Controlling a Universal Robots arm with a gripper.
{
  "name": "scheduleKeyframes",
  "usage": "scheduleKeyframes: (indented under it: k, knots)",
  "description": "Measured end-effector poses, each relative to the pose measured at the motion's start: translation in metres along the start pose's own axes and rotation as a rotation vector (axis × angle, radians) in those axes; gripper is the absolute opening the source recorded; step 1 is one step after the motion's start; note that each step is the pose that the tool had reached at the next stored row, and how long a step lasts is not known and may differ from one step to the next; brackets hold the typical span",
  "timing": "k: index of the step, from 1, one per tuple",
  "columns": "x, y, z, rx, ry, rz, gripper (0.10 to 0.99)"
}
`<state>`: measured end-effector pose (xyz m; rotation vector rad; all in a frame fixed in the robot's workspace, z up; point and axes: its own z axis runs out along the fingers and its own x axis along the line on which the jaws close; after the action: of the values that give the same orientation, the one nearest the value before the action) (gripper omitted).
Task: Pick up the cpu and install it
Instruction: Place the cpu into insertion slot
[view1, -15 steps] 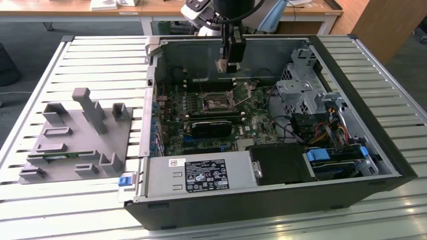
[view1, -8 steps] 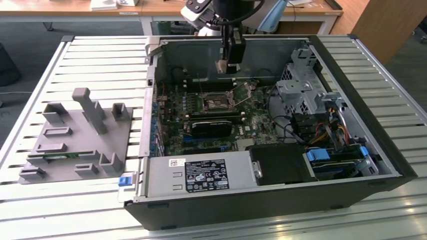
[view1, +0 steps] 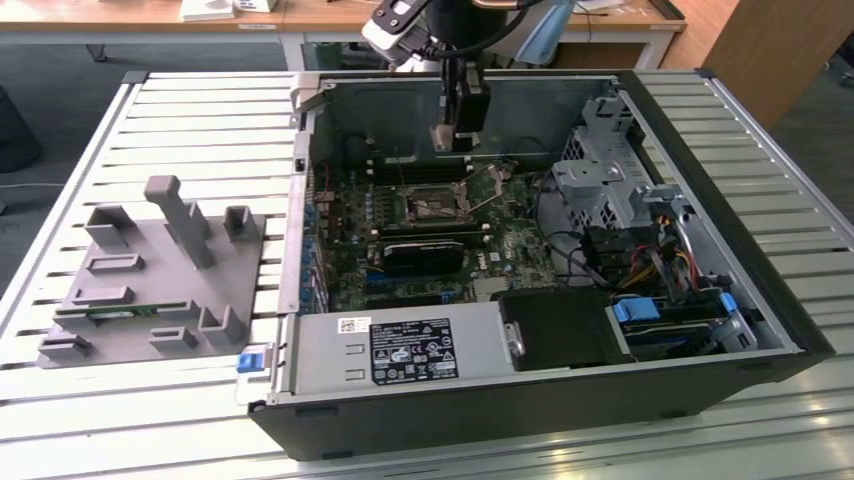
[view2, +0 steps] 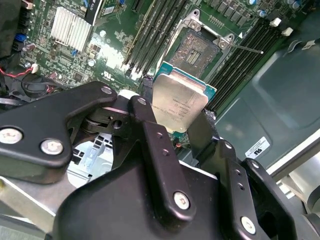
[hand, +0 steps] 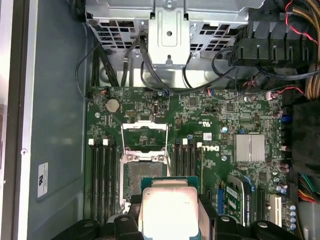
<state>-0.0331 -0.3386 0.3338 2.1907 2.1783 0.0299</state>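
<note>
Pickup done: small flat square silvery-grey cpu (view2: 180, 102) clamped between black jaws, held tilted above open, empty metal-framed socket (view2: 200, 47) inside black computer case (view1: 467, 420). Not yet seated; install outstanding.

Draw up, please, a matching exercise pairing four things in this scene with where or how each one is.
1. cpu
2. CPU socket
3. finned heatsink
4. grey fixture

a. on the slatted table, outside the case
b. held between the jaws
c. open and empty
d. silver, mounted on the motherboard

Pairs: 1-b, 2-c, 3-d, 4-a.
</note>
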Motion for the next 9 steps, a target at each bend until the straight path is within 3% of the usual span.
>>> scheduleKeyframes:
  k: [6, 9]
  knots:
    - [0.0013, -0.0003, 0.0071, 0.0, -0.0017, -0.002, 0.525]
    - [0.0014, -0.0007, 0.0107, -0.001, -0.0004, -0.028, 0.525]
